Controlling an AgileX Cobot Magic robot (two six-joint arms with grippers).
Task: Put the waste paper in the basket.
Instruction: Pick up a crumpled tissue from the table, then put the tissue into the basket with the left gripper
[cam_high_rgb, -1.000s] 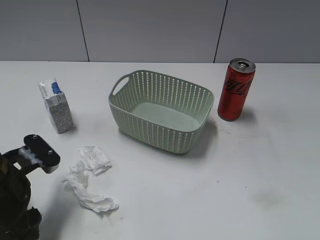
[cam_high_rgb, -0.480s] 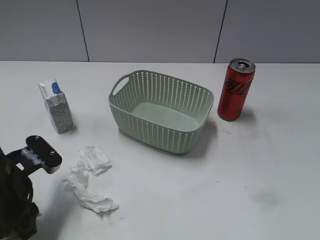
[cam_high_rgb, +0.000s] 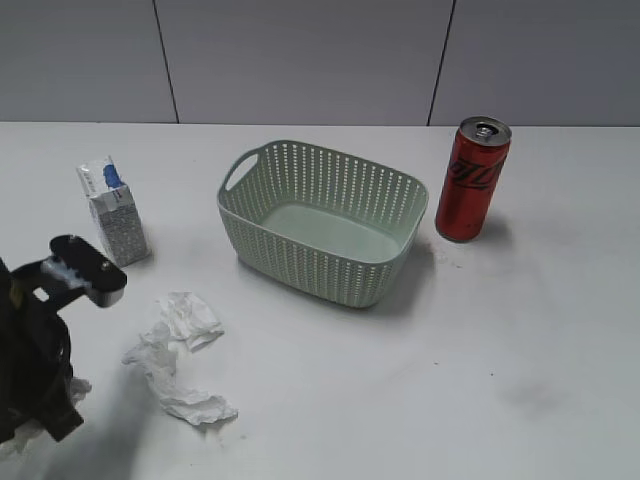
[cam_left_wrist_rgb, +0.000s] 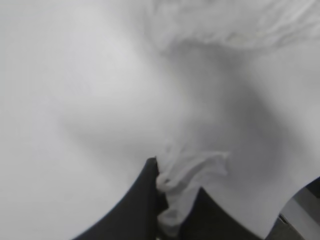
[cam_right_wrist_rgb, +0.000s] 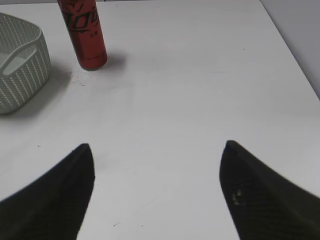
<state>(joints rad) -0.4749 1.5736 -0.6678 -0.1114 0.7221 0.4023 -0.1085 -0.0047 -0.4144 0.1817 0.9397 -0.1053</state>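
Grey wall panels run behind a white counter (cam_high_rgb: 520, 330) on which the basket (cam_high_rgb: 322, 220) stands, pale green and empty as far as its floor shows. Taking the basket as the landmark, a red can (cam_high_rgb: 472, 180) stands upright off its right end, a small carton (cam_high_rgb: 112, 212) with a blue cap off its left end, and the waste paper (cam_high_rgb: 175, 355) lies on the counter in front of the basket's left end, well apart from it: a loose white wad trailing into a twisted strip. The left hand (cam_left_wrist_rgb: 172, 210) is low at the near left, farther from the basket than that wad, and in the left wrist view its dark fingers (cam_left_wrist_rgb: 135, 210) are pinched on a small crumpled scrap of paper (cam_left_wrist_rgb: 187, 172); whether the scrap is clear of the counter I cannot tell. The right hand (cam_right_wrist_rgb: 156, 187) hangs wide apart over bare counter to the right of the can, holding nothing. I judge the paper very light, soft and yielding, so it will crush under a pinch and a shallow grip may let it slip or tear. The bulkier middle of a wad looks a safer hold than a trailing end, which could drag or snag on the basket's rim.
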